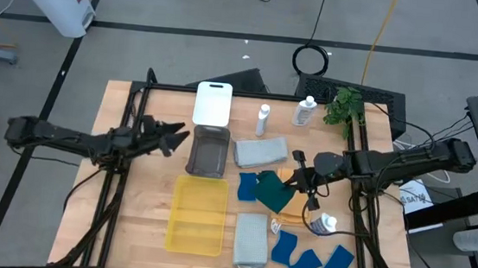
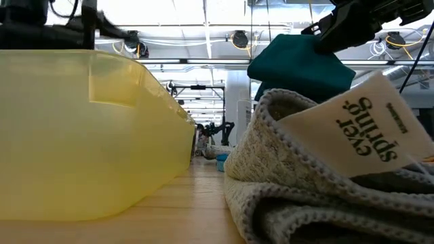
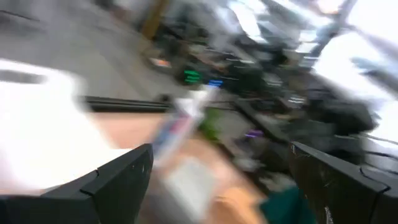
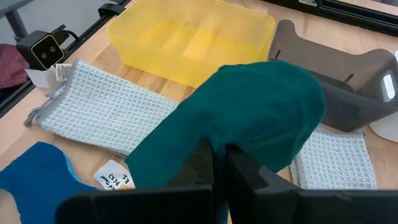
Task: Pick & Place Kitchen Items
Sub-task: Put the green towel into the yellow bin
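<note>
My right gripper [image 1: 297,179] is shut on a dark teal cloth [image 1: 270,191] at the table's middle right; the low view shows the cloth [image 2: 298,64] raised. My left gripper [image 1: 172,137] hangs open and holds nothing, left of the grey tray [image 1: 209,151]. Its two fingers are spread wide in the left wrist view [image 3: 227,186]. Two pale grey cloths [image 1: 260,151] [image 1: 250,242] lie flat. Blue sponges [image 1: 247,185] [image 1: 304,263] lie near the teal cloth and at the near right. White bottles [image 1: 263,119] [image 1: 304,111] stand at the far side; a third [image 1: 325,224] stands near the right arm. My right gripper pinches a bunched edge of the teal cloth [image 4: 217,134] between its two shut fingers. The fingers come from the table's right, slanting down. The cloth billows out ahead of the fingers, raised above the table. The grey cloth in front hides its lower end in the low view.
A white cutting board [image 1: 212,103], the grey tray and a yellow tray [image 1: 198,215] stand in a row left of centre. A green plant [image 1: 343,104] is at the far right. Bare wood shows at the table's left side.
</note>
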